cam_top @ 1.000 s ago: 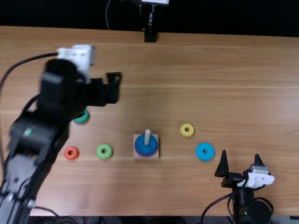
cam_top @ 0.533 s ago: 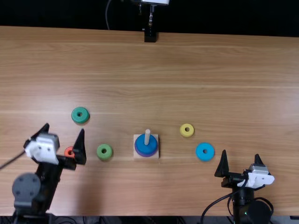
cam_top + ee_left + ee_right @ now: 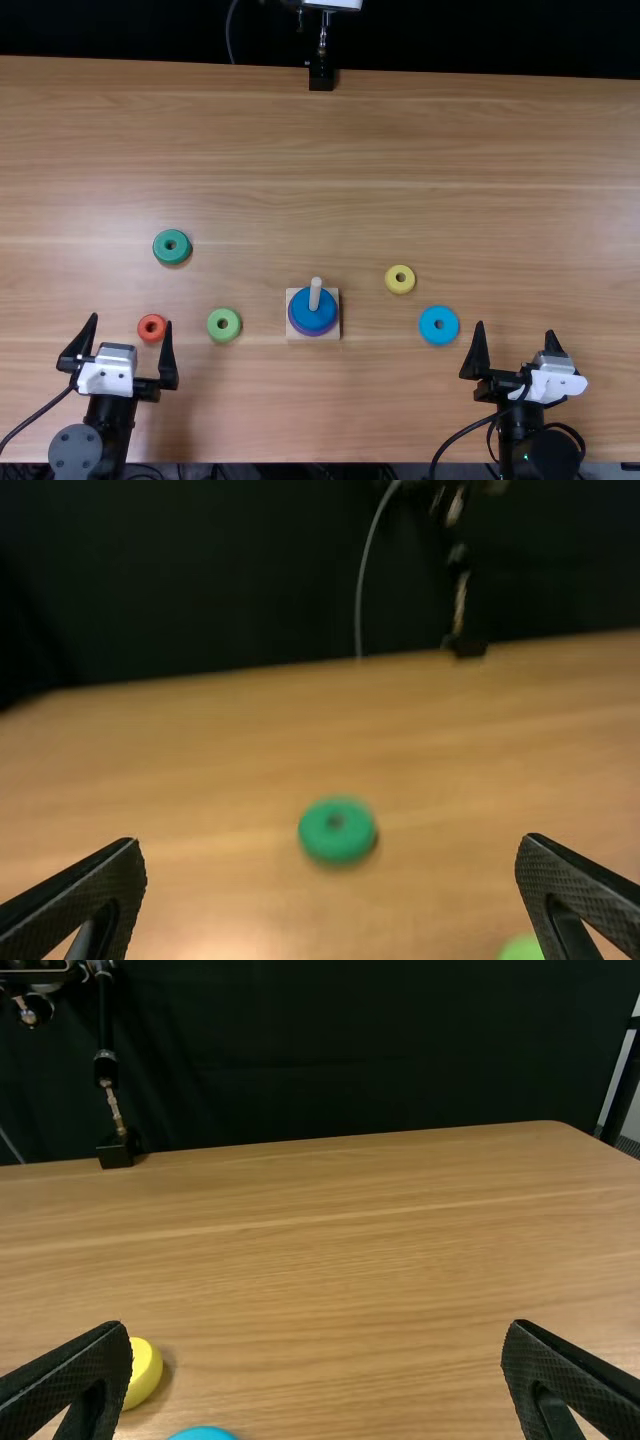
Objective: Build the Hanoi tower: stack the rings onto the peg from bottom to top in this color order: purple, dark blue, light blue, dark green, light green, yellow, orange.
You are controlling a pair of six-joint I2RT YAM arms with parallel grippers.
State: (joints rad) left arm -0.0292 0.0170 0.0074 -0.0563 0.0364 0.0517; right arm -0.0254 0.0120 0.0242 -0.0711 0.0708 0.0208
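Observation:
In the top view my left gripper (image 3: 131, 335) is open near the orange ring (image 3: 152, 328), nothing between its fingers; my right gripper (image 3: 517, 345) is open at the lower right. The dark blue ring (image 3: 313, 316) lies over the purple ring (image 3: 294, 328) around the peg (image 3: 315, 292). Loose on the table are the dark green (image 3: 172, 247), light green (image 3: 223, 325), yellow (image 3: 400, 279) and light blue (image 3: 439, 325) rings. In the left wrist view, the left gripper (image 3: 330, 880) is open; in the right wrist view, so is the right gripper (image 3: 318, 1370).
The wooden table (image 3: 420, 130) carries the peg's square base (image 3: 333, 333) near the middle. A black stand (image 3: 321, 76) is at the far edge. Black cables run beside both arms.
The left arm has swung back toward the near edge, uncovering the dark green ring and then the orange ring. The right arm and all the rings have kept their places.

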